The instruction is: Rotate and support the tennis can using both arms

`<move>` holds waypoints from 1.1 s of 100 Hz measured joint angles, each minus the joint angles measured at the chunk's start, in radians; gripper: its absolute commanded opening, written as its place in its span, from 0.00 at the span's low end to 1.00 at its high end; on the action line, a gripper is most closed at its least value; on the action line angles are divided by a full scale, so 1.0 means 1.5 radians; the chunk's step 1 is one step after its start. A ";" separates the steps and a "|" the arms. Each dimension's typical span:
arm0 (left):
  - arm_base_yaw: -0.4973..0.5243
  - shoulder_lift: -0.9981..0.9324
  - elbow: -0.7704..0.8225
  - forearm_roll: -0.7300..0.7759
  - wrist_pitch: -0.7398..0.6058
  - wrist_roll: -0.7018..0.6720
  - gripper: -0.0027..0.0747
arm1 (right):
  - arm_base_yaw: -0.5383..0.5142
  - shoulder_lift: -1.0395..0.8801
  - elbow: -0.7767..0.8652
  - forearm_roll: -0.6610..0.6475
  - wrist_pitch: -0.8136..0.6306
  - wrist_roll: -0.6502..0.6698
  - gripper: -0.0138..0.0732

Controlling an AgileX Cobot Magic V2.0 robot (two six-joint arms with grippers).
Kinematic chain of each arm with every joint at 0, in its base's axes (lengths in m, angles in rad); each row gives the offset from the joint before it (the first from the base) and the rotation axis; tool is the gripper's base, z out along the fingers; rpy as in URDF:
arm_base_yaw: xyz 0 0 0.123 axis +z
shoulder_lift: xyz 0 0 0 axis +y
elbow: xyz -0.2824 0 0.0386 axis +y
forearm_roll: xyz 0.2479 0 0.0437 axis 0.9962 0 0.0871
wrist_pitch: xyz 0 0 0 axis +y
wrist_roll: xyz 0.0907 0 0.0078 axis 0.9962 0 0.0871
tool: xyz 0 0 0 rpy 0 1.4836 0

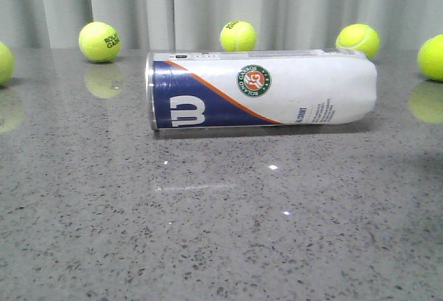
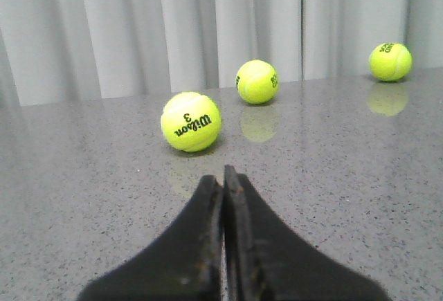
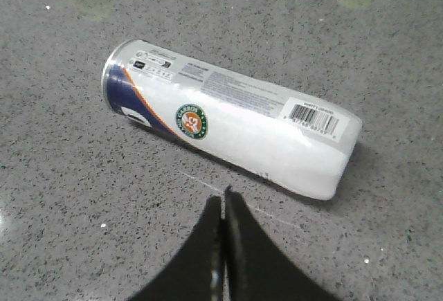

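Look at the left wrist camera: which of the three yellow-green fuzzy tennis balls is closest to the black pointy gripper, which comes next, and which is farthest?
From the left gripper, closed, in the left wrist view:
1. The yellow-green fuzzy tennis ball printed "Wilson 3", just ahead of the fingertips on the grey speckled table.
2. The middle ball, farther back near the white curtain.
3. The far ball, off to the side by the curtain.

Tennis can (image 1: 261,90) lying on its side on grey table (image 1: 221,232) — metal rim facing left; five balls sitting behind.

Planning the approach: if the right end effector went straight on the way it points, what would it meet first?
Most likely the tennis can, lying on its side directly ahead of the shut right end effector; depth is hard to judge.
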State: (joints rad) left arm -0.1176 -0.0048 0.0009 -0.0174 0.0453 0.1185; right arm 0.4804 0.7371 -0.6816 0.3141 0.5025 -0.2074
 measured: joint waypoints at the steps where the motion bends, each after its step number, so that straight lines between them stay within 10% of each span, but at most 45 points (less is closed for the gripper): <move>1: 0.000 0.000 0.000 0.000 0.000 0.000 0.01 | 0.000 -0.006 0.006 0.000 0.000 0.000 0.09; 44: 0.000 0.014 -0.132 0.000 0.166 0.000 0.01 | 0.000 -0.363 0.098 0.000 0.040 -0.003 0.09; 79: 0.000 0.219 -0.335 0.000 0.423 0.000 0.03 | 0.000 -0.404 0.098 0.000 0.071 -0.003 0.09; 110: 0.000 0.426 -0.436 -0.150 0.473 0.000 0.69 | 0.000 -0.404 0.098 0.000 0.071 -0.003 0.09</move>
State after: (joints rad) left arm -0.1176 0.6342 -0.6532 -0.2425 0.7542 0.1185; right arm 0.4804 0.1310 -0.5339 0.3141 0.6090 -0.2117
